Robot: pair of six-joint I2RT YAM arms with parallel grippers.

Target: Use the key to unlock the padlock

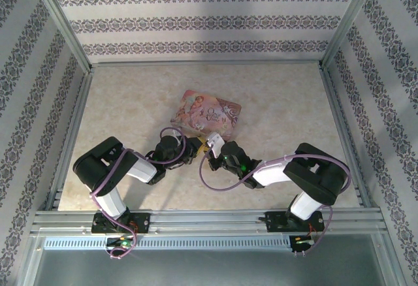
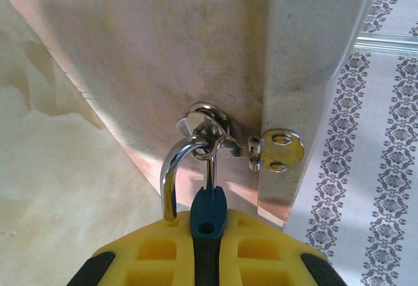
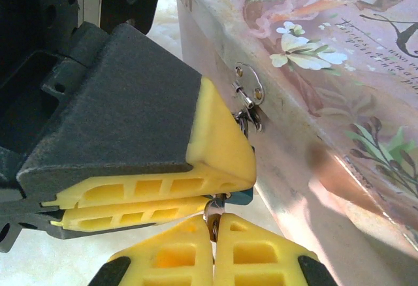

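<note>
left end effector was clenched on the blue body of the padlock. silver shackle arched up out of the pads and through the ring at the hasp, on the near side wall of the pink box. padlock's long axis ran from the hasp straight back toward the left wrist.

right end effector was pinched shut on a small metal piece, judged to be the key. right wrist view: the left's yellow fingers came in from the left and sat just above the right's tips, touching or nearly so. a sliver of blue lock body showed at their right edge.

top view: both end effectors met tip to tip just beside the box's near edge, over the surface.

relation that mattered: key lay right at the lock body, right arm the one to work it. could not tell whether it was in the keyway or only against it. next move probably called for letting go of the key, then taking the open lock off, with the left holding firm.
</note>
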